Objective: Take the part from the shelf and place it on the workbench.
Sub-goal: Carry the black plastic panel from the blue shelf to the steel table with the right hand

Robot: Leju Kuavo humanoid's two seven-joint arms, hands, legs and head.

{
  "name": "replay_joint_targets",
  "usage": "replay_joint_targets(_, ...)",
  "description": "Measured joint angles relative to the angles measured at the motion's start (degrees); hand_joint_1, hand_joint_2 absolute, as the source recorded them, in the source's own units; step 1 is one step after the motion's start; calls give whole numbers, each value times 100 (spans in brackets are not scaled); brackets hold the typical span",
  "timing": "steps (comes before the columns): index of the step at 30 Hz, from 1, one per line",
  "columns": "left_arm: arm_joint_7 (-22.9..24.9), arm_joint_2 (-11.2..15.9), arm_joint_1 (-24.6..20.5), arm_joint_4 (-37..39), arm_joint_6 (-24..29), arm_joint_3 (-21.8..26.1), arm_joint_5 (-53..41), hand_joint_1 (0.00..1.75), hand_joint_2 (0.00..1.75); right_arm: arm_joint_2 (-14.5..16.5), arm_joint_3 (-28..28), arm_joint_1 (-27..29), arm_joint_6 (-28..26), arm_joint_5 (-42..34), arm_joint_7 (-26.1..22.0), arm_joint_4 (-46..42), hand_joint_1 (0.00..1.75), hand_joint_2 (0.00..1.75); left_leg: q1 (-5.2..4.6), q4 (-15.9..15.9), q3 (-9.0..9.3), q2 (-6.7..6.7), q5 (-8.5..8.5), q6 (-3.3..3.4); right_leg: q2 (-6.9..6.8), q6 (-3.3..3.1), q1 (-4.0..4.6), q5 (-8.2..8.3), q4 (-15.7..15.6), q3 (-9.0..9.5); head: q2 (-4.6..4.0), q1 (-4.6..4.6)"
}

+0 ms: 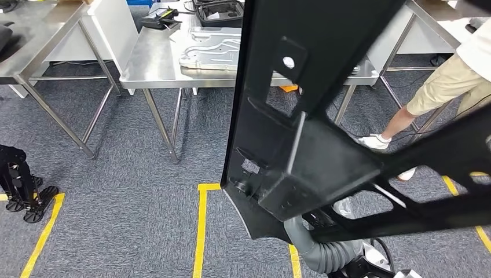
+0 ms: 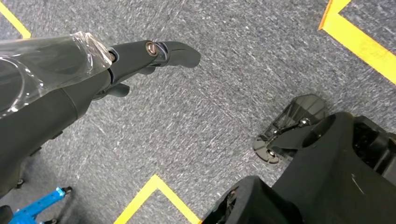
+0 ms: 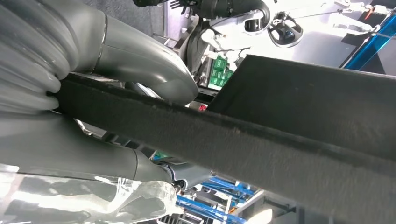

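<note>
Yellow tape lines (image 1: 201, 231) cross the grey carpet (image 1: 127, 191). A person's leg (image 1: 431, 95) stands near steel tables; black cases (image 1: 219, 13), perhaps, rest on top.

workbench (image 1: 156, 69) ahead, metal plate (image 1: 209, 49) on it

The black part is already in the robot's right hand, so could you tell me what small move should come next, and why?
Probably carry it forward toward the steel workbench. The black part is held off the floor by the right hand, short of the bench; the left hand hangs free.
</note>
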Motion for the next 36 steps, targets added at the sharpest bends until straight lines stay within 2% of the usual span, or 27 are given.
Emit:
replay_joint_targets(1, 0, 0, -1, 0, 0, 0, 0, 0, 175, -1, -1, -3, -2, 1, -1, 0, 175, 175, 1, 0, 5, 0, -3, 5, -5, 10, -2, -63, 115, -59, 0, 1)
replay_joint_targets(3, 0, -1, 7, 1, 0, 1, -1, 0, 175, -2, -1, 3, -8, 2, 0, 0, 175, 175, 8, 3, 40, 8, -42, 15, -19, 61, -39, -329, 891, -544, 0, 2)
replay_joint_targets(4, 0, -2, 12, 1, 0, 1, -2, 0, 175, -2, -1, 9, -10, 2, 1, 0, 175, 175, 15, 4, 71, 10, -73, 9, -27, 89, -63, -347, 1111, -723, 0, 1)
replay_joint_targets(5, 0, -2, 17, 1, 0, 1, -2, 0, 175, -2, 0, 14, -12, 2, 1, 0, 175, 175, 26, 5, 115, 13, -113, -4, -41, 115, -87, -255, 1137, -814, 0, 1)
replay_joint_targets(6, 0, -2, 19, 1, 0, 0, -2, 0, 175, -2, 0, 14, -12, 2, 1, 0, 175, 175, 36, 5, 163, 12, -151, -29, -65, 125, -102, 7, 731, -655, 0, 2)
replay_joint_targets(7, 0, -1, 20, 2, 1, 0, -2, 0, 175, -1, 0, 13, -12, 2, 2, 2, 175, 175, 40, 4, 209, 14, -190, -60, -98, 129, -104, 198, 320, -488, 0, 1)
replay_joint_targets(8, 0, 1, 18, 2, 0, 0, -2, 0, 175, -1, 0, 11, -12, 3, 0, 4, 175, 175, 39, 5, 238, 19, -225, -94, -131, 105, -100, 281, 7, -360, 1, -1)
replay_joint_targets(9, 0, 3, 17, 2, 1, -1, -2, 0, 175, 0, -1, 13, -12, 2, 0, 7, 175, 175, 32, 2, 250, 28, -257, -133, -153, 65, -86, 317, -169, -291, 1, -3)
replay_joint_targets(11, 0, 5, 16, 2, 1, -1, -3, 0, 175, 1, -1, 17, -13, 2, -1, 9, 175, 175, 22, 24, 281, 45, -289, -208, -148, -49, -69, 255, -217, -261, 0, -9)
replay_joint_targets(12, 0, 7, 14, 2, 2, -2, -5, 0, 175, 1, -1, 20, -14, 1, -1, 9, 175, 175, 24, 67, 287, 48, -303, -236, -132, -92, -69, 280, -224, -228, 1, -10)
replay_joint_targets(13, 0, 8, 9, 2, 2, -1, -7, 0, 175, 0, 0, 17, -14, 2, -2, 9, 175, 175, 31, 196, 254, 45, -313, -258, -122, -132, -77, 260, -228, -186, 1, -16)
replay_joint_targets(14, 0, 9, 1, 2, 2, -1, -8, 0, 175, 0, 0, 14, -14, 4, -4, 9, 175, 175, 38, 417, 144, 39, -354, -278, -113, -161, -79, 240, -233, -141, 1, -21)
replay_joint_targets(15, 0, 10, -5, 2, 2, -1, -9, 0, 175, 0, 0, 12, -14, 5, -7, 9, 175, 175, 43, 757, -53, 32, -432, -300, -105, -190, -78, 215, -237, -101, 1, -27)
replay_joint_targets(17, -1, 11, -5, 2, 3, -1, -9, 0, 175, 1, 1, 14, -13, 7, -10, 9, 175, 175, 38, 1530, -567, 24, -700, -334, -84, -229, -57, 149, -237, -40, 0, -33)
replay_joint_targets(18, -2, 14, -1, 2, 4, -1, -9, 0, 175, 1, 2, 17, -13, 6, -10, 9, 175, 175, 31, 1776, -781, 22, -805, -335, -66, -240, -43, 114, -237, -4, 0, -33)
replay_joint_targets(19, -5, 16, 2, 2, 4, -1, -9, 0, 175, 1, 2, 20, -13, 5, -10, 9, 175, 175, 20, 1831, -903, 19, -818, -319, -49, -246, -27, 76, -237, 43, 0, -33)
replay_joint_targets(20, -9, 19, 3, 2, 5, -1, -10, 0, 175, 1, 2, 21, -12, 5, -11, 9, 175, 175, 7, 1679, -921, 17, -712, -292, -29, -248, -16, 37, -237, 99, 0, -33)
replay_joint_targets(23, -19, 20, 8, 2, 3, -2, -16, 0, 175, 1, 2, 20, -12, 5, -21, 10, 175, 175, -60, 586, -612, -6, -10, -163, 12, -235, 7, -93, -243, 276, 0, -33)
replay_joint_targets(25, -23, 19, 12, 2, 1, -3, -20, 0, 175, 1, 2, 16, -11, 5, -28, 12, 175, 175, -108, 196, -482, -40, 171, -79, 37, -189, 10, -149, -236, 334, 0, -34)
replay_joint_targets(27, -26, 11, 14, 2, -3, -5, -24, 0, 175, 1, 2, 17, -10, 4, -34, 12, 175, 175, -106, 129, -405, -54, 157, -16, 52, -131, 13, -151, -192, 358, 0, -36)
replay_joint_targets(29, -28, -4, 8, 2, -2, -5, -29, 0, 175, 3, -1, 16, -10, 5, -39, 11, 175, 175, -69, 74, -279, -49, 174, 32, 28, -77, 20, -212, 38, 297, 1, -28)
replay_joint_targets(30, -28, -11, 3, 2, -1, -5, -32, 0, 175, 3, -2, 11, -10, 5, -41, 11, 175, 175, -48, 57, -220, -48, 164, 45, 13, -48, 17, -308, 296, 166, 1, -22)
replay_joint_targets(33, -28, -13, 9, 2, -3, -6, -37, 0, 175, 4, -4, 22, -10, 5, -45, 11, 175, 175, -25, 46, -129, -43, 72, 56, -13, 37, -42, -723, 1273, -486, 1, -11)
replay_joint_targets(34, -28, -13, 13, 2, -4, -6, -37, 0, 175, 4, -4, 28, -10, 5, -44, 11, 175, 175, -17, 47, -89, -45, 31, 46, -20, 61, -63, -768, 1369, -623, 1, -12)
replay_joint_targets(35, -27, -13, 16, 2, -5, -6, -37, 0, 175, 4, -4, 31, -10, 5, -45, 11, 175, 175, -7, 47, -38, -48, -13, 31, -29, 83, -82, -694, 1268, -663, 1, -12)
replay_joint_targets(36, -26, -13, 18, 2, -6, -6, -37, 0, 175, 3, -4, 32, -10, 8, -45, 11, 175, 175, 6, 47, 27, -51, -63, 9, -43, 103, -101, -489, 970, -605, 0, -11)
